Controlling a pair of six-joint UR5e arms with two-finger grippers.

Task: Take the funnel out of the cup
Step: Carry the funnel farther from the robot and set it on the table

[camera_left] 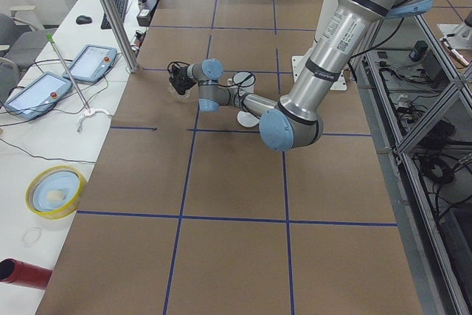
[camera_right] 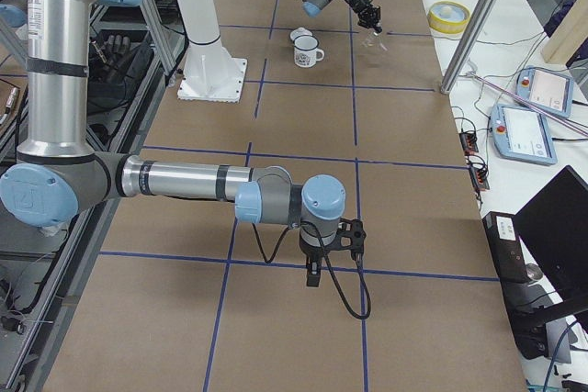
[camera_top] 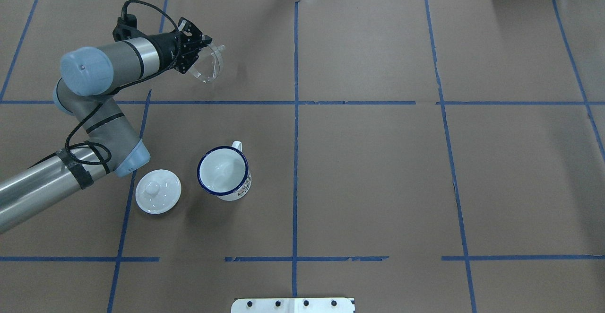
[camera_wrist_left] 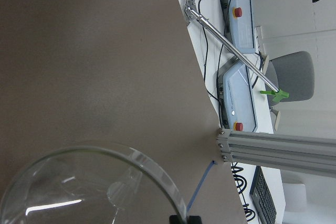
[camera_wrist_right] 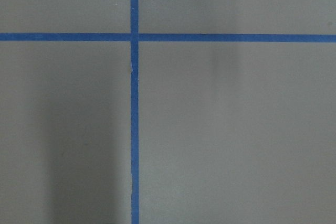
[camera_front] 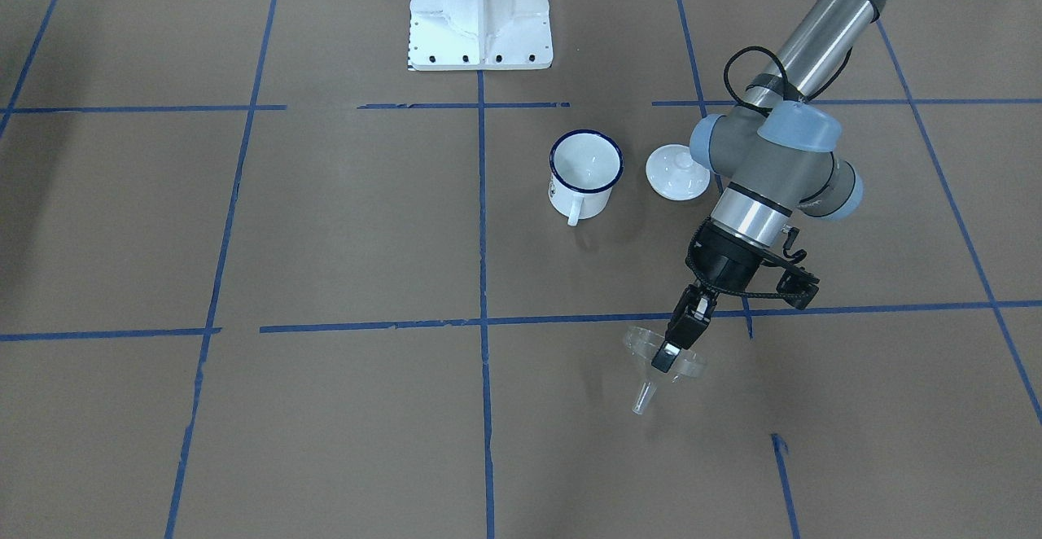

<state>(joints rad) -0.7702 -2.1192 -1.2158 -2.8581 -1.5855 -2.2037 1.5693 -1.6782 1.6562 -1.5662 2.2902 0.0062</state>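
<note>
My left gripper [camera_front: 669, 353] is shut on the rim of the clear plastic funnel [camera_front: 654, 370], which hangs tilted with its spout pointing away from the arm. In the overhead view the gripper [camera_top: 197, 56] holds the funnel [camera_top: 209, 65] in the upper left of the picture, well apart from the cup. The left wrist view shows the funnel's cone [camera_wrist_left: 79, 187] close up. The white cup [camera_front: 584, 171] with a dark blue rim stands upright and empty, also in the overhead view [camera_top: 223, 171]. My right gripper [camera_right: 313, 277] shows only in the exterior right view; I cannot tell whether it is open.
A white round knobbed lid [camera_front: 676, 171] lies beside the cup, under my left arm's elbow, also in the overhead view [camera_top: 158, 191]. The robot's white base [camera_front: 480, 10] stands at the table's near edge. Blue tape lines cross the brown table [camera_top: 378, 176].
</note>
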